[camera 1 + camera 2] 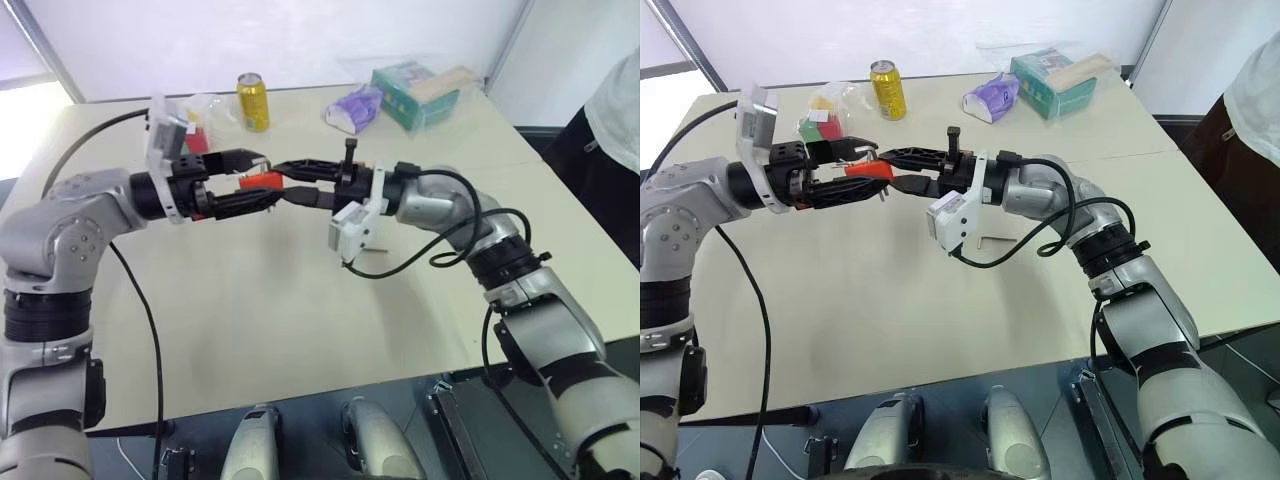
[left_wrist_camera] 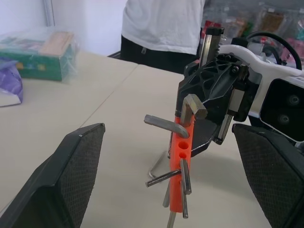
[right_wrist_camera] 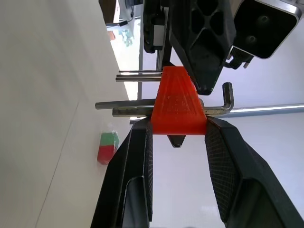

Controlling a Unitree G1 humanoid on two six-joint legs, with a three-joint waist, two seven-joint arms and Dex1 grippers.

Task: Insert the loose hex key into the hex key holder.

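Above the table's middle, the right gripper (image 3: 176, 137) clamps the small orange-red plastic hex key holder (image 3: 178, 107) between the wide-open left gripper's (image 2: 183, 180) fingers, so transfer it squarely before fetching the thin grey L-shaped loose hex key (image 1: 995, 240) lying below.

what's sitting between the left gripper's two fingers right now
The hex key holder, clamped by the right gripper, hangs in the gap between the open left gripper's fingers, touching neither. The left wrist view shows this.
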